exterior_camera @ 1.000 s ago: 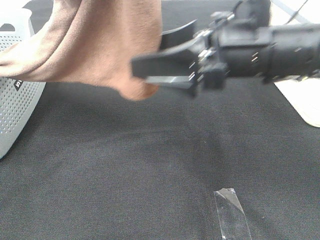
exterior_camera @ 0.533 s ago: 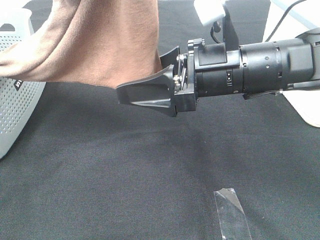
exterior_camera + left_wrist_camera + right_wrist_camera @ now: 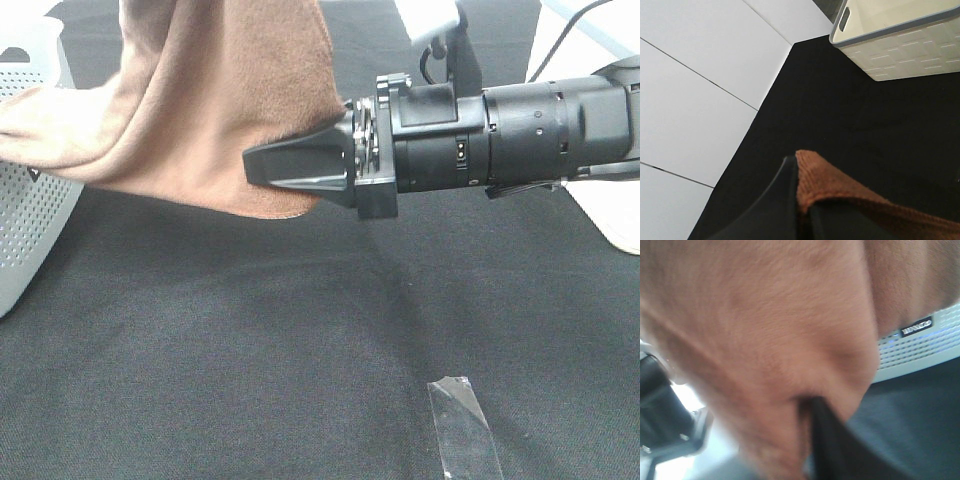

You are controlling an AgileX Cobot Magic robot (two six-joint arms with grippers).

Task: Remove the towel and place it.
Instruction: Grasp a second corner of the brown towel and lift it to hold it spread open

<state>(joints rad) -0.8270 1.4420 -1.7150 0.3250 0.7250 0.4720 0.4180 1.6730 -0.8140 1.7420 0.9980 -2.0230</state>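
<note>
The reddish-brown towel (image 3: 225, 100) hangs in the air from above the frame, its left part draped over the white basket. My right gripper (image 3: 262, 168) reaches in from the right and is shut on the towel's lower edge. In the right wrist view the towel (image 3: 765, 325) fills the picture, folded around a black finger (image 3: 827, 440). My left gripper (image 3: 796, 170) is out of the exterior view. Its wrist view shows it shut on a stitched corner of the towel (image 3: 830, 190), high above the black table.
A white perforated basket (image 3: 30, 220) stands at the left edge, also seen in the right wrist view (image 3: 920, 340). A white bin (image 3: 900, 40) stands at the right (image 3: 615, 210). A strip of clear tape (image 3: 465, 430) lies on the black tablecloth (image 3: 250, 340).
My right gripper's jaws, open half a second ago, have closed on the towel's lower edge. The towel's hanging edge has shifted slightly right and down.
</note>
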